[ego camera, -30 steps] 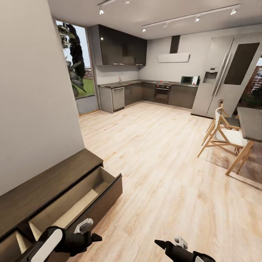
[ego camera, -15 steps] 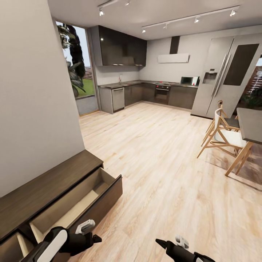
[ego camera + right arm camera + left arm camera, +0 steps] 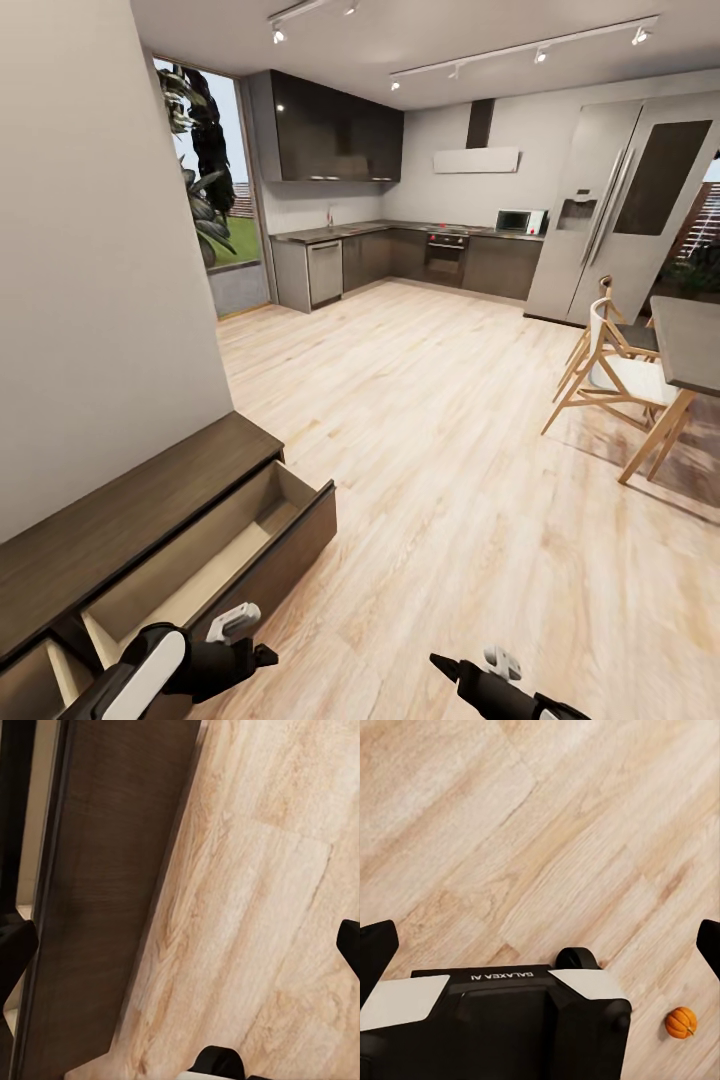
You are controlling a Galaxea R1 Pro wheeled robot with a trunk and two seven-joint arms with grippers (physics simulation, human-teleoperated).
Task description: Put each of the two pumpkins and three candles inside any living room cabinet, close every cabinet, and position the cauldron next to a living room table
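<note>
A: Nearest first. What are the arms doing?

B: Both sit low at the front. The left pincer (image 3: 262, 655) hangs by the front of the cabinet (image 3: 150, 520); the right pincer (image 3: 440, 661) is over bare floor (image 3: 450, 480). In each wrist view the fingers stand wide apart with nothing between them, so both are released and empty.

A: Anything changed in the last second?

B: Very little. The view has slid a touch, so the robot's camera shifted, and the arms barely moved. The room itself kept its place. I'd judge the robot is settling between steps.

A: And the task's things?

B: One pumpkin (image 3: 681, 1022) lies on the floor just beyond the robot's base (image 3: 502, 1020), seen from the left wrist. The cabinet's drawer (image 3: 215, 545) stands pulled out, its pale inside bare where visible.

A: Farther off?

B: A counter (image 3: 690, 340) with chairs (image 3: 615, 365) at right, then the kitchen (image 3: 420, 250).

A: What can't you make out?

B: The drawer's near end is cut off behind the left arm, and a second drawer at the corner is mostly out of frame. Drawers need shutting later.
</note>
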